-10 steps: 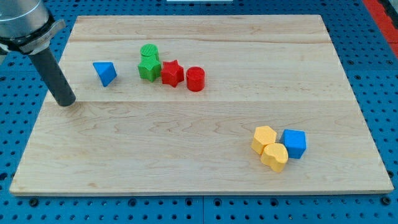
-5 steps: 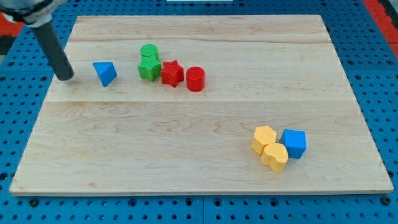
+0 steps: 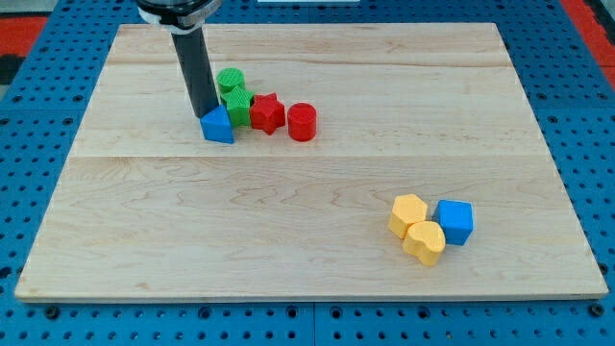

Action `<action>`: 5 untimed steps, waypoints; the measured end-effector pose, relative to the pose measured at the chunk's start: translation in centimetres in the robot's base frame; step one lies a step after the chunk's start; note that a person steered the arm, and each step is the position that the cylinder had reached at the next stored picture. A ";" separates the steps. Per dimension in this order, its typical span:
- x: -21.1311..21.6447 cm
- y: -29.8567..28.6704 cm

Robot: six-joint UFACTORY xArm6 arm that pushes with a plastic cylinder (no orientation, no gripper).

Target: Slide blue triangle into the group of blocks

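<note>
My tip (image 3: pixel 206 114) touches blue triangle (image 3: pixel 218 126) from the left-edge side; tool is a bare rod, nothing pinched. Triangle sits against green block (image 3: pixel 233 101), toward bench's top-left. Push isn't finished; next, keep pushing.

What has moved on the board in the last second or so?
My tip swept from the board's left edge toward the view's right, pushing the blue triangle rightward until it sits against the green blocks. The tip now stands at the triangle's upper left. The red star, red cylinder, yellow blocks and blue cube stayed put.
</note>
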State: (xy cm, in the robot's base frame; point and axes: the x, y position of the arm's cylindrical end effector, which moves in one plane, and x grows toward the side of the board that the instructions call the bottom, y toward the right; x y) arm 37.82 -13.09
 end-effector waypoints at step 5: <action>5.2 6.5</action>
State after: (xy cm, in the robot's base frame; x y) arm 43.07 -6.62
